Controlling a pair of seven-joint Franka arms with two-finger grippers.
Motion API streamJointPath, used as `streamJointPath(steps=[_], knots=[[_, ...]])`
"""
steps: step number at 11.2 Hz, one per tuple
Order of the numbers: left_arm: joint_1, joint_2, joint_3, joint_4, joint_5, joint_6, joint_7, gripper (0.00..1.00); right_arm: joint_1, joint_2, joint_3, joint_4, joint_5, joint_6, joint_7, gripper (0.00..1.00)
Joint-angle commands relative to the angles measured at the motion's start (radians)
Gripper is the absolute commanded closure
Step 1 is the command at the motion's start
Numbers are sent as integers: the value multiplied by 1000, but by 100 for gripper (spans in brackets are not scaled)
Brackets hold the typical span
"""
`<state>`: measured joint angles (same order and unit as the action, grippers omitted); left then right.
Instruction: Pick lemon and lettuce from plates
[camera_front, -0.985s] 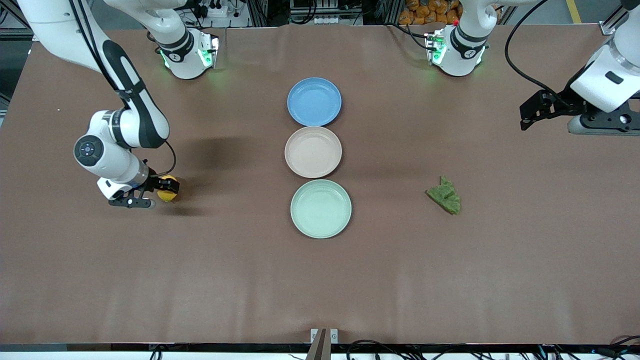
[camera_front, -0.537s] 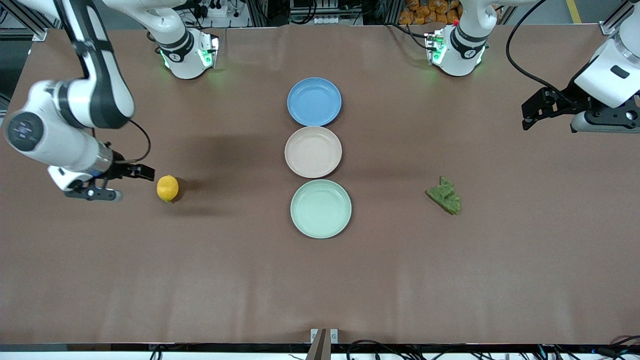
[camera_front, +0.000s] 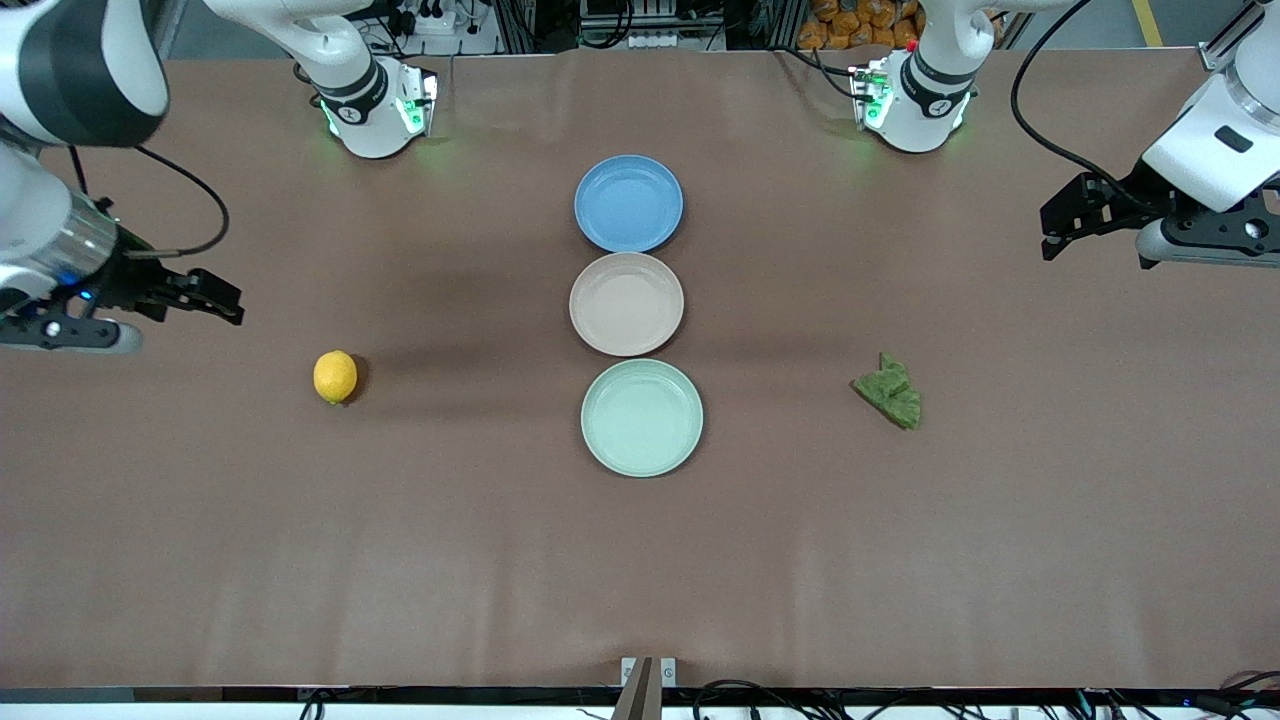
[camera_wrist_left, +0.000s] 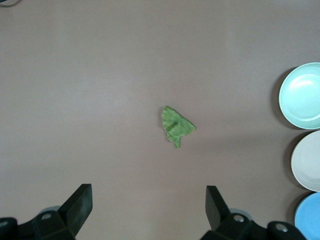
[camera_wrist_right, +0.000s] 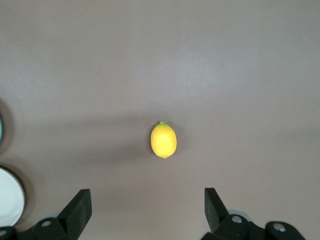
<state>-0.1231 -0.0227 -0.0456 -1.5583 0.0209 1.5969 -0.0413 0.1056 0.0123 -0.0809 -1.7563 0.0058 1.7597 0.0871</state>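
Currently, findings as follows.

Right gripper (camera_front: 225, 305): empty, fingers apart, risen over bare table at the right arm's end. One second ago it was open at the lemon at table level; half a second ago it had backed off; it now sits at roughly 10 o'clock from the fruit, well apart.

Lemon (camera_front: 335, 376): lying alone on the brown table (camera_front: 400, 560), well apart from the plates, about 9 o'clock of the mint plate (camera_front: 642, 417). Its position matches that of half a second ago.

Lettuce (camera_front: 889, 391): flat on the table toward the left arm's end, about 3 o'clock of the mint plate; unmoved across all three moments.

Beige plate (camera_front: 626, 303): bare.

Blue plate (camera_front: 628, 203): bare, not part of the job.

Left gripper (camera_front: 1046, 232): waiting aloft at the left arm's end, fingers spread, holding nothing, near 1 o'clock of the lettuce.

Assessment: both items are off the plates and released; the task appears complete, the right arm judged to be withdrawing.
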Motion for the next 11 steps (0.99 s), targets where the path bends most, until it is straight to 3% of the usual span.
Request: streamJointPath(steps=[1,4,11], knots=[[3,4,-3,15,-22,12,23,0,-14,-51,15,98,16,-104,-7,0],[5,4,-2,17,-29,24,23,0,-44,-55,24,172,11,-216,-88,0],[5,4,-2,17,-38,35,24,0,-57,-71,29,178,16,-243,-107,0]])
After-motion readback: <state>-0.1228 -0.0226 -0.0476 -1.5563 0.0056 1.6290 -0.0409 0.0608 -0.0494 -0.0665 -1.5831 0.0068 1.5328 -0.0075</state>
